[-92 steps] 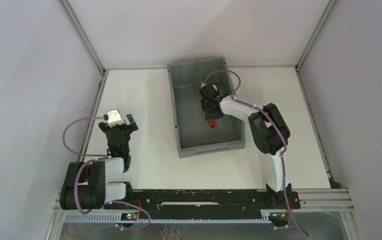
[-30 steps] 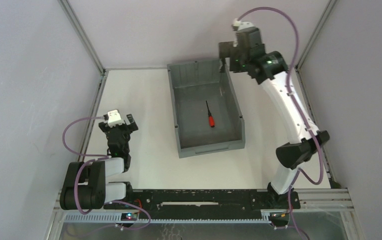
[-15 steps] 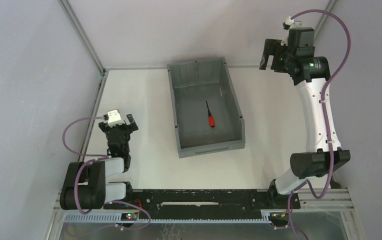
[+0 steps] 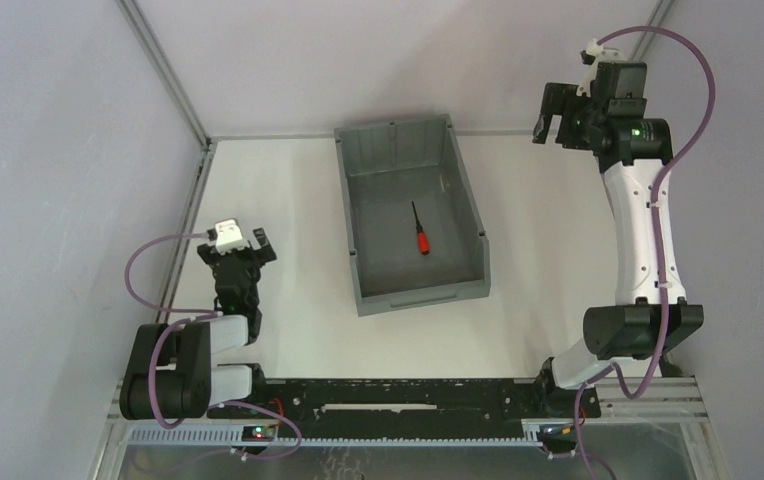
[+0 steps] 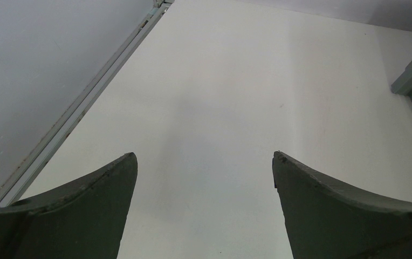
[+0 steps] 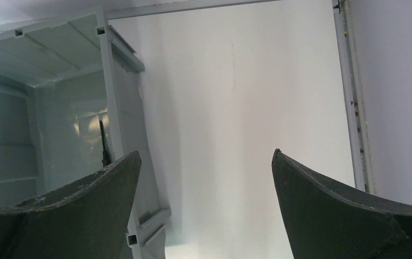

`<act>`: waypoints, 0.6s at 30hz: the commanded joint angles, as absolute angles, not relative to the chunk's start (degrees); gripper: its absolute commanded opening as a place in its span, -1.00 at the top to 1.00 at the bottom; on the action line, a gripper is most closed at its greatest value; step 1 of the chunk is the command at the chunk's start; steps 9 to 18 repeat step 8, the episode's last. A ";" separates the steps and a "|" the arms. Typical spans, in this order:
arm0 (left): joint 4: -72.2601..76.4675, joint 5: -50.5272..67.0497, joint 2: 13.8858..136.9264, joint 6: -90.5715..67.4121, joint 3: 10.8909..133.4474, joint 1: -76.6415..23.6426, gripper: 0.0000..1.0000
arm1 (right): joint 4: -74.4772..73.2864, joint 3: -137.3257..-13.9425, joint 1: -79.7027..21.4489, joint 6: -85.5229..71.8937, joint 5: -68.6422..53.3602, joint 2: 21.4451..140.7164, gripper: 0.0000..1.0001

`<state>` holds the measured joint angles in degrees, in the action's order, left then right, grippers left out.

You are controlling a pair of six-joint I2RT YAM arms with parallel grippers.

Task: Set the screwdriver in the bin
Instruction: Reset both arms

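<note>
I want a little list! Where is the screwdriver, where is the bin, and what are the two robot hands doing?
screwdriver: lying flat on the bin floor, red handle toward the arms
bin: grey, standing on the white table
left hand: open, empty, over bare table left of the bin
right hand: open, empty, up high to the right of the bin
job: looks done

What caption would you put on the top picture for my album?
Screwdriver in the grey bin, right end effector open and clear of it.
</note>
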<state>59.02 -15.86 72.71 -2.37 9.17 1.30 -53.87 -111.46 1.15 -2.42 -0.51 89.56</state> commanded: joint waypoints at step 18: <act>60.56 -15.60 72.25 -1.40 11.12 1.58 -1.00 | -51.94 -111.40 1.06 -1.86 -2.49 87.06 -0.99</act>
